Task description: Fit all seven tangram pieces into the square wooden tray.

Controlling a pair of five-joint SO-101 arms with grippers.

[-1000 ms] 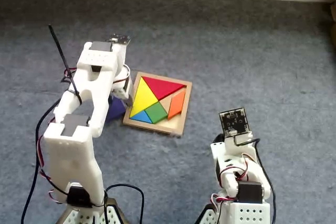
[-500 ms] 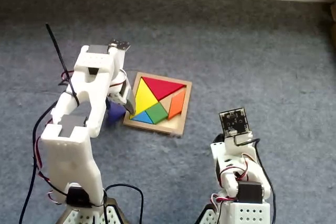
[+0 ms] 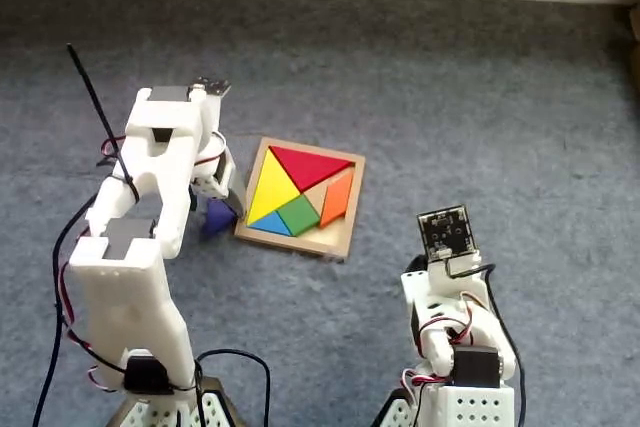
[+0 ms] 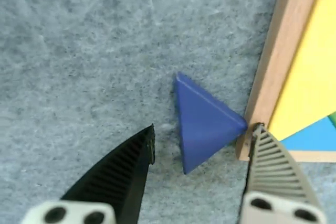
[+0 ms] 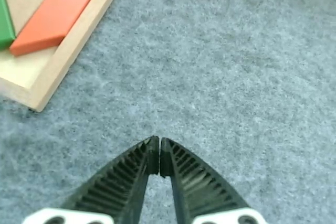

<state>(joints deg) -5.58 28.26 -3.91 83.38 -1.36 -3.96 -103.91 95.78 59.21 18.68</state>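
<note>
Left hand (image 4: 204, 130), open, straddles the dark blue triangle (image 4: 203, 121) just left of the wooden tray (image 4: 269, 74), poised to grip; right hand (image 5: 159, 155) sits closed.

Loose triangle piece (image 4: 205, 121) lying on carpet (image 3: 500, 97), touching tray (image 3: 300, 243) at left outer rim, near front corner. Left gripper (image 4: 204, 132) straddling piece. Right gripper (image 5: 159, 142) hanging over carpet, right of tray.
</note>
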